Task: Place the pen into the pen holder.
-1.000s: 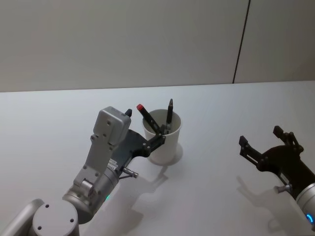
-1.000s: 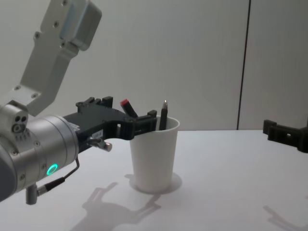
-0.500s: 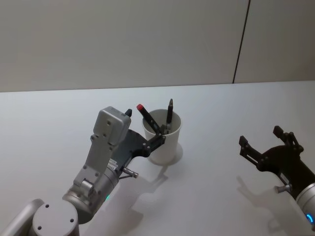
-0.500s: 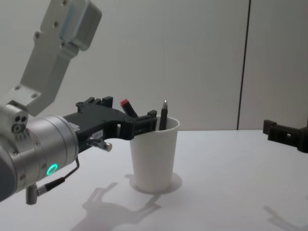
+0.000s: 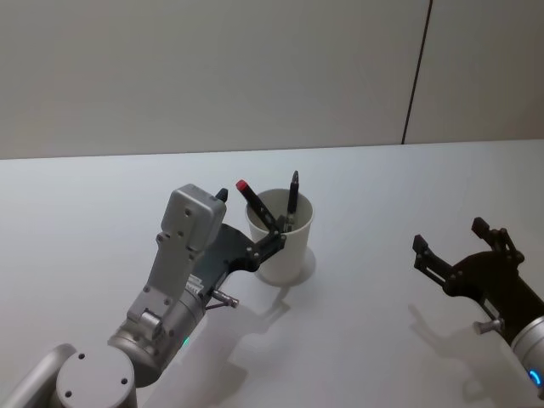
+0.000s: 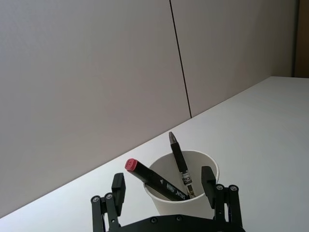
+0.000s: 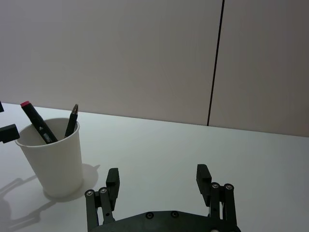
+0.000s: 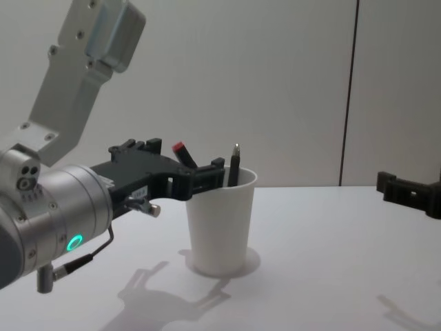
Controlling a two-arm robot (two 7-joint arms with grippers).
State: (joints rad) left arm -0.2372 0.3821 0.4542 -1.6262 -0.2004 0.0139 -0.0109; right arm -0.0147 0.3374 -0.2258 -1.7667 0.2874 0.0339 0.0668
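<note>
Silver arm, green ring light, black left end effector

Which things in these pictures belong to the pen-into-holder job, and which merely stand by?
Job: pen holder; red-capped marker and dark pen, both leaning inside it; left end effector, open, by the holder's rim.
Standing by: right end effector, open, off to the right; table.

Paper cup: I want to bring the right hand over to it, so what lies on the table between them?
Nothing: the table between the paper cup and the open right hand is bare, as the head view shows.
</note>
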